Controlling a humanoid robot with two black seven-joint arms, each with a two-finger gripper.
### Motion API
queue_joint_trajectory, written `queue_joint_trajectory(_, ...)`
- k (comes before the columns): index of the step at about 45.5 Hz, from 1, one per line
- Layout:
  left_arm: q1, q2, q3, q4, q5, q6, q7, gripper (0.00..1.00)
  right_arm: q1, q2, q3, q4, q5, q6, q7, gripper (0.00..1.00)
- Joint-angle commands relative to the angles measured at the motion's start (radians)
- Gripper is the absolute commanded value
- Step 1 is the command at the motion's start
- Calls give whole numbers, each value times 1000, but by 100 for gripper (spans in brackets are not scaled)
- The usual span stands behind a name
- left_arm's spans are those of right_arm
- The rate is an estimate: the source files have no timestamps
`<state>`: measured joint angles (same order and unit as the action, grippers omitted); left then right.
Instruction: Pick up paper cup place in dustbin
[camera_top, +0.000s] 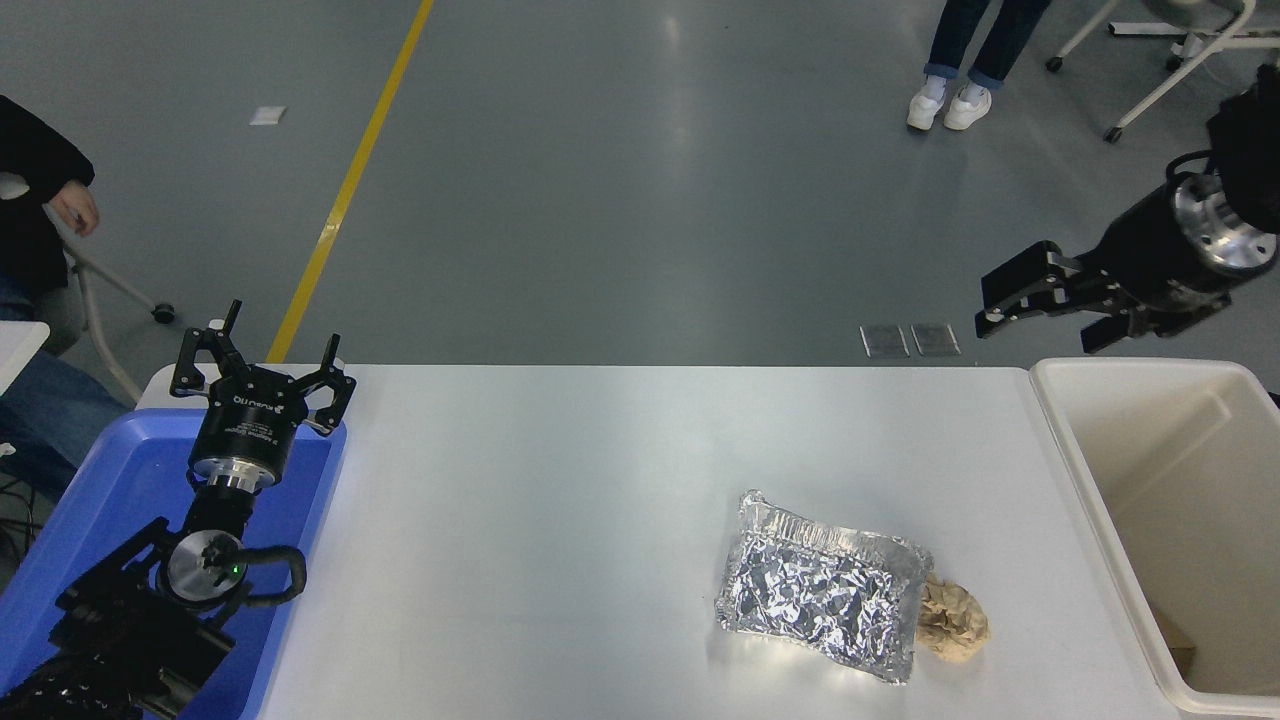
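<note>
The cream-white dustbin (1178, 440) stands at the table's right end. The paper cup does not show anywhere in this view; only a small brown scrap (1182, 645) shows low in the bin. My right gripper (1036, 322) is open and empty, held high in the air above the bin's far left corner, its arm coming in from the upper right edge. My left gripper (262, 366) is parked open at the lower left, over the blue tray.
A crumpled silver foil tray (818, 596) lies on the table's front right, with a crumpled tan paper ball (952, 621) touching its right side. A blue plastic tray (120, 480) sits at the left. A person stands far off; another sits at left.
</note>
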<state>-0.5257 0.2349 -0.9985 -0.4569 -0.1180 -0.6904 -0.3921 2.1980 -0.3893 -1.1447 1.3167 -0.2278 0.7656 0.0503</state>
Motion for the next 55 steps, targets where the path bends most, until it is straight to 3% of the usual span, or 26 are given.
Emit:
queue_joint_trajectory(1,0,0,0,0,0,0,1,100,48,127,-1,29,77,20,-3,100)
queue_joint_trajectory(22,1,0,0,0,0,2,-1,100,183,122,14,107,242,20,-3,100)
queue_joint_trajectory(55,1,0,0,0,0,2,-1,100,187,79,-106,102,292,20,-3,100)
